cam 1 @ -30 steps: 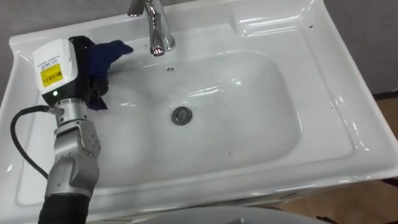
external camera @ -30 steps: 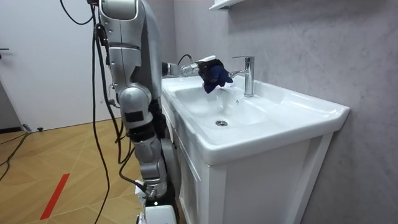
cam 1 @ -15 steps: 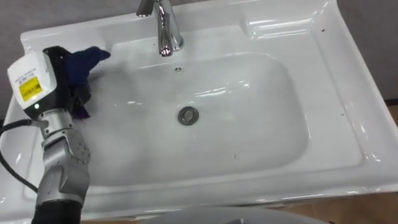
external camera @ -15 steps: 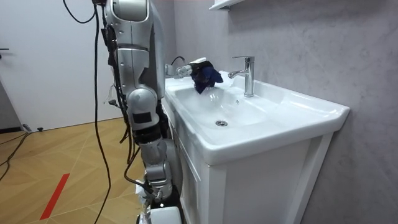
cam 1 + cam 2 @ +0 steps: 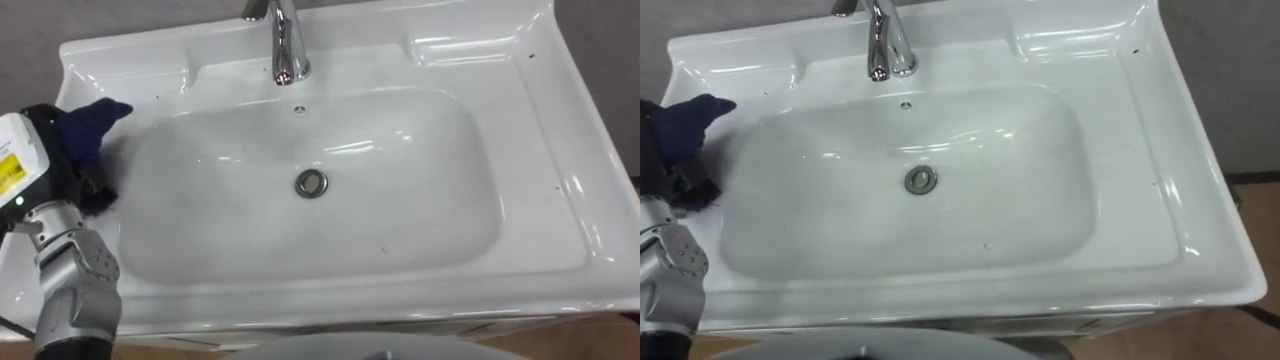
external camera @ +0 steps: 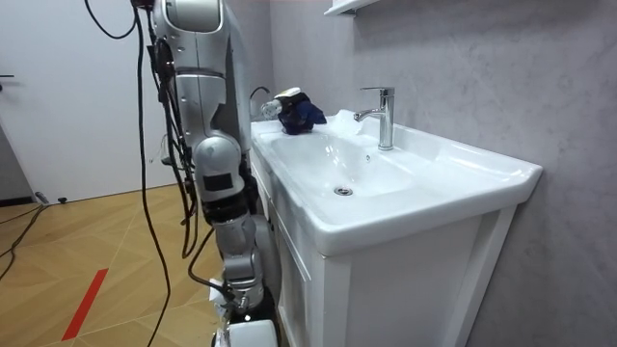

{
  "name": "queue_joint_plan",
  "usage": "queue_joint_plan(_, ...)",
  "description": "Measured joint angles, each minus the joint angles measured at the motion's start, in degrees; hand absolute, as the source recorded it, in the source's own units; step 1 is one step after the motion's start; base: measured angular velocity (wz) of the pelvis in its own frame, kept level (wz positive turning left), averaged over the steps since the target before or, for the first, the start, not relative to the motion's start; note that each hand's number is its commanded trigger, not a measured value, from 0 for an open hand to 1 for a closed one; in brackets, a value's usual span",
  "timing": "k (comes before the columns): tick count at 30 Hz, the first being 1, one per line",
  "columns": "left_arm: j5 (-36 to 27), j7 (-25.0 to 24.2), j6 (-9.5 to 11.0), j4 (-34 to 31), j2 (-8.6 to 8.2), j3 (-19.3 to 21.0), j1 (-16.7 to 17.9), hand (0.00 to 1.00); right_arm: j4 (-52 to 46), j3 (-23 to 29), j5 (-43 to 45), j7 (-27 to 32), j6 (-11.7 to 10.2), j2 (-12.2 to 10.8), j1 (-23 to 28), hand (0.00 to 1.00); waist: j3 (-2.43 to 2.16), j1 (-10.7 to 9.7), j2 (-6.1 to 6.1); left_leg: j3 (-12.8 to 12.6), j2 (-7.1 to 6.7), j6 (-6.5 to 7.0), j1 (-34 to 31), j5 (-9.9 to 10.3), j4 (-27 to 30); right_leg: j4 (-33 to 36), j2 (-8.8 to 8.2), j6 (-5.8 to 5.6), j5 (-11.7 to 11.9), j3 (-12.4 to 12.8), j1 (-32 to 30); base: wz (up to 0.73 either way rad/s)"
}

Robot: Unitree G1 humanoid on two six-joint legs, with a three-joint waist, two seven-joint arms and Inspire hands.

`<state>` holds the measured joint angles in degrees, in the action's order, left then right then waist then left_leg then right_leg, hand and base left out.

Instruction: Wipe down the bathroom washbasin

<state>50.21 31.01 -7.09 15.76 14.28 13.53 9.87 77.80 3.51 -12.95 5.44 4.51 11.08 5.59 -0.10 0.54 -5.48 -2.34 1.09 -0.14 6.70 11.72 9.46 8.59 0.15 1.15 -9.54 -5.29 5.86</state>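
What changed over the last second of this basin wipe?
The left hand with the dark blue cloth moved from beside the faucet out to the left edge of the basin, over the side ledge. The cloth is still with the hand. The faucet, drain and basin stayed put; the eye views shifted because the camera moved.

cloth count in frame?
1: a dark blue cloth bunched against the left robot hand, on the basin's left rim. The robot hand may hide part of it; no other cloth seen.
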Motion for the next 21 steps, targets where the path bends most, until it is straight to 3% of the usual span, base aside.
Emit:
queue_joint_plan(3, 0.02, 0.00, -0.18, -0.07, 0.01, 0.02, -0.02, 0.98, 0.13, 0.03, 0.07, 0.20, 0.20, 0.08, -0.05, 0.00, -0.01, -0.02, 0.01, 0.16, -0.03, 0.00, 0.06, 0.00, 0.00, -0.04, -0.05, 0.00, 0.00, -0.15, 0.13, 0.00)
queue_joint_plan(4, 0.02, 0.00, -0.18, -0.16, 0.01, 0.03, -0.02, 0.62, 0.13, 0.03, 0.07, 0.19, 0.26, 0.08, -0.05, 0.00, -0.02, -0.05, -0.01, 0.17, -0.03, 0.00, 0.09, 0.00, -0.01, -0.04, -0.05, 0.00, 0.00, -0.15, 0.15, 0.00)
queue_joint_plan(5, 0.02, 0.00, -0.23, -0.20, 0.01, 0.03, -0.18, 0.46, 0.10, 0.08, 0.08, 0.15, 0.42, 0.08, -0.10, 0.00, -0.03, -0.10, -0.06, 0.16, -0.03, 0.00, 0.10, 0.00, 0.00, -0.03, -0.04, 0.00, 0.00, -0.15, 0.15, 0.00)
queue_joint_plan(6, 0.02, 0.00, -0.45, -0.21, 0.02, 0.03, -0.36, 0.05, 0.07, 0.12, 0.04, 0.13, 0.54, 0.09, -0.10, 0.00, -0.02, -0.14, -0.11, 0.15, -0.02, 0.00, 0.09, 0.00, 0.01, -0.04, -0.03, 0.00, 0.00, -0.17, 0.17, 0.00)
queue_joint_plan(7, 0.02, 0.01, -0.54, -0.19, 0.02, 0.03, -0.37, 0.00, 0.08, 0.11, 0.02, 0.13, 0.55, 0.09, -0.09, 0.00, -0.01, -0.14, -0.14, 0.15, -0.02, 0.00, 0.09, 0.00, 0.00, -0.04, -0.03, 0.00, 0.00, -0.18, 0.18, 0.00)
queue_joint_plan(11, 0.01, 0.01, -1.37, 0.11, 0.01, -0.05, -0.18, 0.00, 0.12, 0.05, 0.11, 0.16, 0.63, 0.08, 0.13, 0.00, 0.09, -0.16, -0.07, 0.04, -0.02, 0.00, 0.12, 0.00, -0.02, -0.02, 0.00, 0.00, -0.01, 0.17, 0.10, -0.01)
queue_joint_plan(21, 0.05, 1.44, -1.07, 0.90, -0.07, -0.06, -0.36, 0.00, 0.13, 0.10, 1.36, 0.78, 0.44, 0.22, 0.00, 0.00, 0.28, -0.51, -0.31, 0.05, -0.02, 0.00, 0.13, 0.00, -0.01, 0.03, -0.02, 0.00, -0.01, -0.01, 0.11, 0.00)
